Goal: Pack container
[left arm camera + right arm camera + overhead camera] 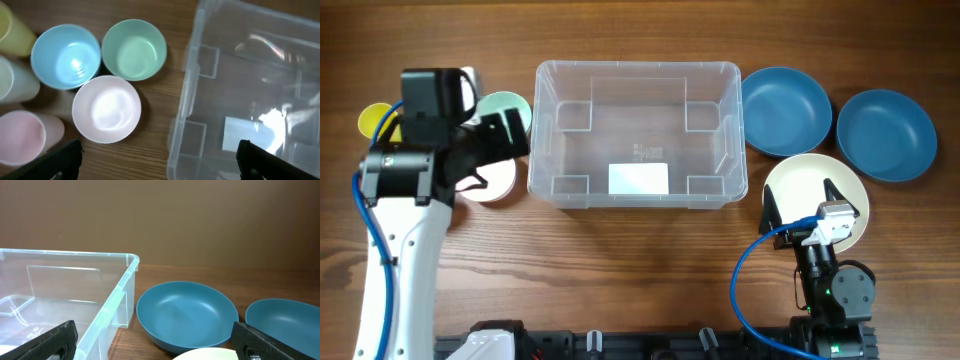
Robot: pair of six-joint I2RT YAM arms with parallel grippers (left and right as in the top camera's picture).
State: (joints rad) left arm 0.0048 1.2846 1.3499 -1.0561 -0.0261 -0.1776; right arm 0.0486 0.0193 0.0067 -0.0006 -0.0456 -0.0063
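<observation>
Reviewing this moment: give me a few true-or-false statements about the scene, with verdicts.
1. The container holds nothing yet. True.
2. Both grippers are shut. False: the left gripper and the right gripper are both open.
3. Two blue bowls sit on the table on the right arm's side of the container. True.
4. The cream bowl lies inside the container. False: it sits on the table outside the container, under the right gripper.
</observation>
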